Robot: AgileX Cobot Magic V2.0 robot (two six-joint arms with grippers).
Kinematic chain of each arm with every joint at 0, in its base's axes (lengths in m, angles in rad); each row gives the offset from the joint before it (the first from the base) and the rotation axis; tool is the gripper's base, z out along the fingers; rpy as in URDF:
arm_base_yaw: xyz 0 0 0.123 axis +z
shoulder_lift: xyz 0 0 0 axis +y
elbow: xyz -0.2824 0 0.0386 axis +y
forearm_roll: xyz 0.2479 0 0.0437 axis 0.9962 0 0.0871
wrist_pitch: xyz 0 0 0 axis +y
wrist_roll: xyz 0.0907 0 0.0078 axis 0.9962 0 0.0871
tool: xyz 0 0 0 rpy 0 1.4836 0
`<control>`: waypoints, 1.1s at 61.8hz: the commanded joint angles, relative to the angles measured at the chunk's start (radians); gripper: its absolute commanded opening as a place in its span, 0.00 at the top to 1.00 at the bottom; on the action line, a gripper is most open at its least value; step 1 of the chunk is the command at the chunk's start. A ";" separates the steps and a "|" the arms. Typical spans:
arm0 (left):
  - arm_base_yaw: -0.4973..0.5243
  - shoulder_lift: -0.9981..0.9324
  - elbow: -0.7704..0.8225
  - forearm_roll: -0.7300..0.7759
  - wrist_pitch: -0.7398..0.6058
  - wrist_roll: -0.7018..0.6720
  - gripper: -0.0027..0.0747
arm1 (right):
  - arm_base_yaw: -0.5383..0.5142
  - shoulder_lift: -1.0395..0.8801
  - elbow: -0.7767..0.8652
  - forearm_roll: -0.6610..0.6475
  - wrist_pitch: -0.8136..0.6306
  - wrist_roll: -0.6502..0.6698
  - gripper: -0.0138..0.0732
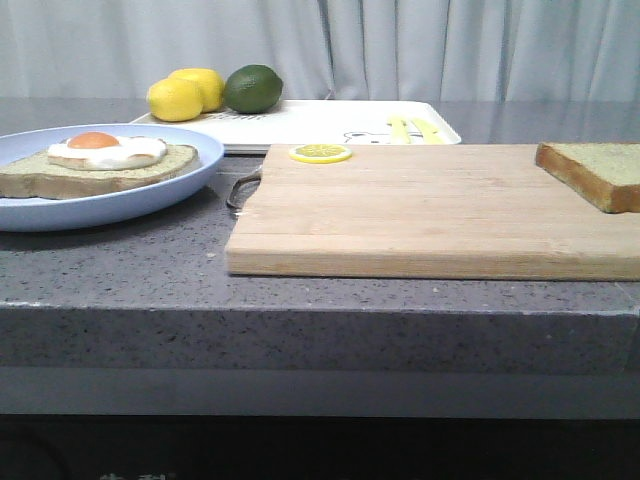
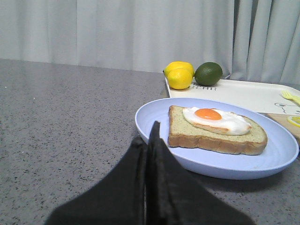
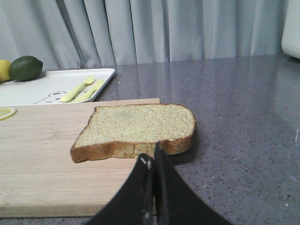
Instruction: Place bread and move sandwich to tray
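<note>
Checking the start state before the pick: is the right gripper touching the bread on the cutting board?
Apart. The right wrist view shows the right gripper shut, its tips short of the bread.

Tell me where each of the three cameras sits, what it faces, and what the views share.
Front view: low at the counter edge, facing forward over the wooden cutting board; no arm shows.
Left wrist view: on the left arm, facing the egg-topped bread slice on the pale blue round plate; the shut left gripper shows.
Right wrist view: on the right arm, facing the thick plain bread slice; the shut right gripper shows.
Shared: all show the white rectangular tray and the green lime.
</note>
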 commanded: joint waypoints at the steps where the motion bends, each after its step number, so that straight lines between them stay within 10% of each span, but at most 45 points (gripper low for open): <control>1: 0.000 -0.020 0.001 -0.006 -0.085 -0.008 0.99 | -0.002 -0.018 -0.005 -0.012 -0.084 0.002 0.92; 49: 0.000 -0.020 -0.002 0.009 -0.135 -0.008 0.99 | -0.002 -0.018 -0.009 -0.012 -0.095 0.002 0.92; 68: 0.000 -0.006 -0.232 -0.030 -0.071 -0.010 0.99 | -0.002 -0.015 -0.242 -0.012 0.027 0.002 0.92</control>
